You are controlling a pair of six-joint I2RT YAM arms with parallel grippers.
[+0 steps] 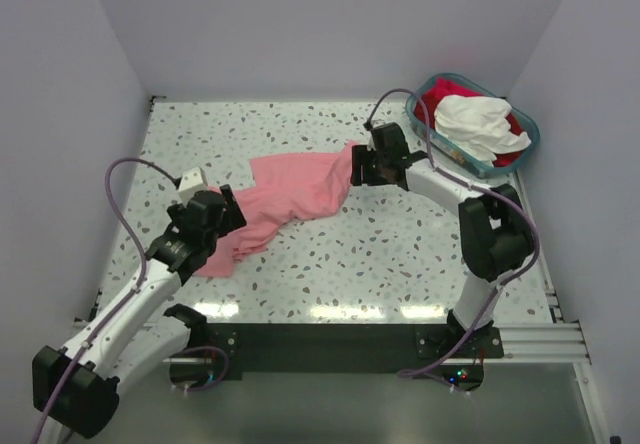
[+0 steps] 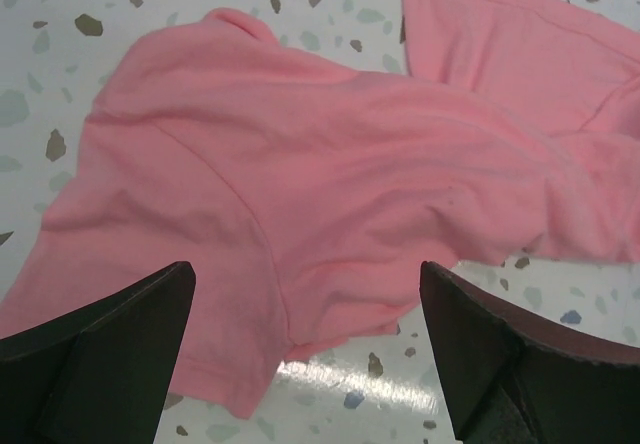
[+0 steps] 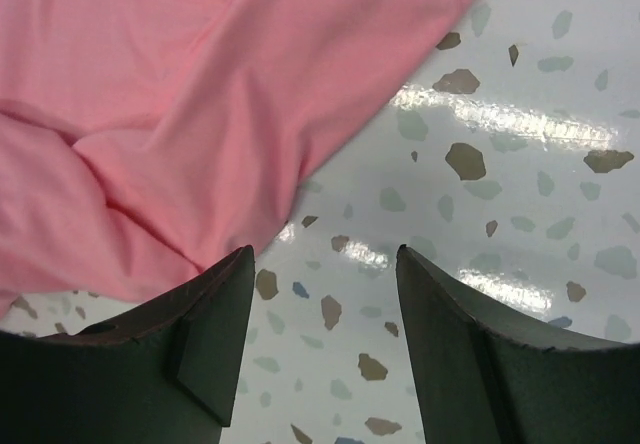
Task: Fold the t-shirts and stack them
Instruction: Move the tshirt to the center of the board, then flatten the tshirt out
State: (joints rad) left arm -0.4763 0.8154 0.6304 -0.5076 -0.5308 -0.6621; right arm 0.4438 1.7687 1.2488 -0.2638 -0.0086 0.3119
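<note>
A salmon-pink t-shirt (image 1: pixel 290 192) lies crumpled and stretched across the middle of the speckled table. My left gripper (image 1: pixel 222 214) hovers open over its near-left end; the left wrist view shows a sleeve (image 2: pixel 215 264) between the spread fingers, not gripped. My right gripper (image 1: pixel 358 167) is open at the shirt's far-right edge; the right wrist view shows the pink cloth (image 3: pixel 160 114) to the left of the fingers and bare table between them. A white t-shirt (image 1: pixel 476 124) and a red t-shirt (image 1: pixel 436 95) lie in the teal basket (image 1: pixel 527 148).
The teal basket stands at the far right corner of the table. White walls close in the table on three sides. A metal rail (image 1: pixel 380 339) runs along the near edge by the arm bases.
</note>
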